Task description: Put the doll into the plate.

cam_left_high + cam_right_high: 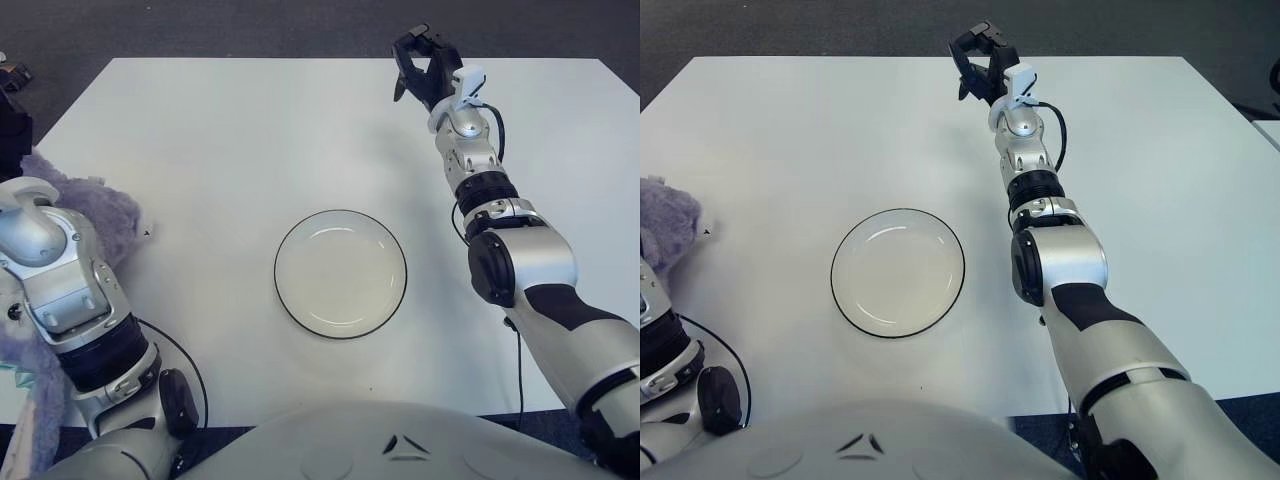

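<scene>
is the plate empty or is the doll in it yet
Empty. The plate shows only its bare white inside; the purple doll lies at the table's left edge beside the left arm.

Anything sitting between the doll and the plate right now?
Nothing: in the left eye view only bare white table separates the purple doll from the empty plate.

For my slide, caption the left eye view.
Empty plate at table centre, purple doll behind the left arm, right hand raised near the far edge.

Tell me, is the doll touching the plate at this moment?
Apart. The left eye view shows the purple plush doll at the table's left edge, beside the left arm, with bare white table between it and the empty plate.
</scene>
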